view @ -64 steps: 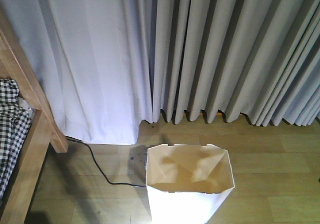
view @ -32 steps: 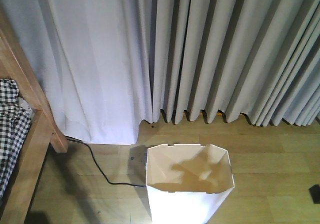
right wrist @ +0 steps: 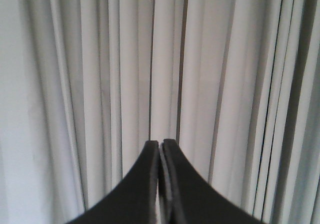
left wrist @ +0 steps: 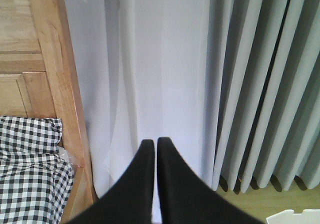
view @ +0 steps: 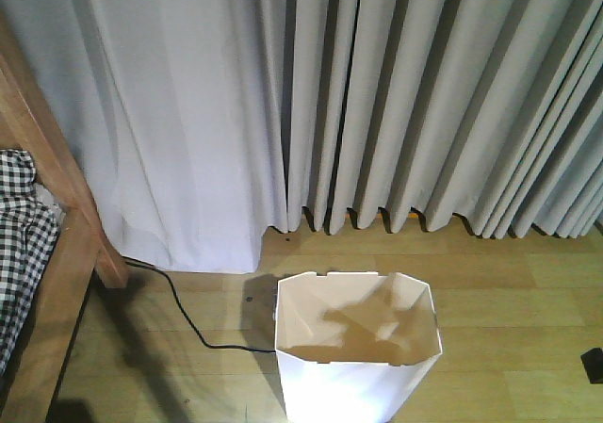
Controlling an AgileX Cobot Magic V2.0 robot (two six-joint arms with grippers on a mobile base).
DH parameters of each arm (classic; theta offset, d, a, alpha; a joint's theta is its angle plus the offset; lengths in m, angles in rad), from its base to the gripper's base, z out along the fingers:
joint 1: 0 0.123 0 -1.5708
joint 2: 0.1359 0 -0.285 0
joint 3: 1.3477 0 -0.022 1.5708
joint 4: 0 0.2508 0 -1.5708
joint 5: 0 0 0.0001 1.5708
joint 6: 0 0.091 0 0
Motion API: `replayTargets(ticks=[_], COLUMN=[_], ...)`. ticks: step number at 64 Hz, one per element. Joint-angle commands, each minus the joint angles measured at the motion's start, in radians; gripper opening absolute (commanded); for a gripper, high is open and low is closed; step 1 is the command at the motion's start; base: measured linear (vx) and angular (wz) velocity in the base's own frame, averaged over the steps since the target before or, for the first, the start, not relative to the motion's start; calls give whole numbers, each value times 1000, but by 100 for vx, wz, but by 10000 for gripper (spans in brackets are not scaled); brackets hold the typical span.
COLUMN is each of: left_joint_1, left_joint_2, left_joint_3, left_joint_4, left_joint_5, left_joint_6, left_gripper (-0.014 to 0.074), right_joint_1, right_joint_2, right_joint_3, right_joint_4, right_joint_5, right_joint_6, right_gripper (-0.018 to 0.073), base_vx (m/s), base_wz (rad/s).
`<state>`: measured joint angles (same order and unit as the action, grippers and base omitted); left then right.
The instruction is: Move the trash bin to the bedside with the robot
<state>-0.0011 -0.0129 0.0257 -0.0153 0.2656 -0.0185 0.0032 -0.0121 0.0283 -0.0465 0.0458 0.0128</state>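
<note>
The white trash bin point(view: 354, 387) stands on the wooden floor at the bottom centre of the front view, its angular rim open and its cream inside in shadow. A corner of its rim point(left wrist: 295, 217) shows at the bottom right of the left wrist view. The bed's light-brown frame point(view: 58, 282) and checked bedding point(view: 19, 235) lie at the left edge, a floor strip apart from the bin. My left gripper point(left wrist: 152, 142) is shut on nothing, facing the white curtain beside the bed frame point(left wrist: 54, 84). My right gripper point(right wrist: 161, 143) is shut on nothing, facing grey curtain folds.
Floor-length curtains point(view: 424, 103) hang across the back, white at the left and grey at the right. A black cable point(view: 188, 324) runs over the floor from the bed's corner to the bin. A small black object point(view: 594, 365) sits at the right edge.
The small black object has come into view at the right edge of the front view. The shadow inside the bin has shifted. Bin and bed stay almost where they were.
</note>
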Motion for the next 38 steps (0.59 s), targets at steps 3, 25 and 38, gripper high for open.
replayTargets(ticks=[3,25,38], left_joint_1=[-2,-2,-2], left_joint_2=[-14,-14,-14], left_joint_3=[19,19,19], left_joint_4=[-4,-4,-4], left_joint_5=[-69,-69,-69], left_joint_6=[-4,-4,-4], left_gripper=[-7,-7,-7], right_joint_1=[-2,-2,-2], right_joint_2=[-12,-12,-12], right_joint_3=[7,7,7], right_joint_4=[-1,-1,-1], right_joint_5=[-67,-67,-67], right_joint_6=[1,1,1], right_gripper=[-9,-9,-9], base_vx=[0,0,0], base_wz=[0,0,0])
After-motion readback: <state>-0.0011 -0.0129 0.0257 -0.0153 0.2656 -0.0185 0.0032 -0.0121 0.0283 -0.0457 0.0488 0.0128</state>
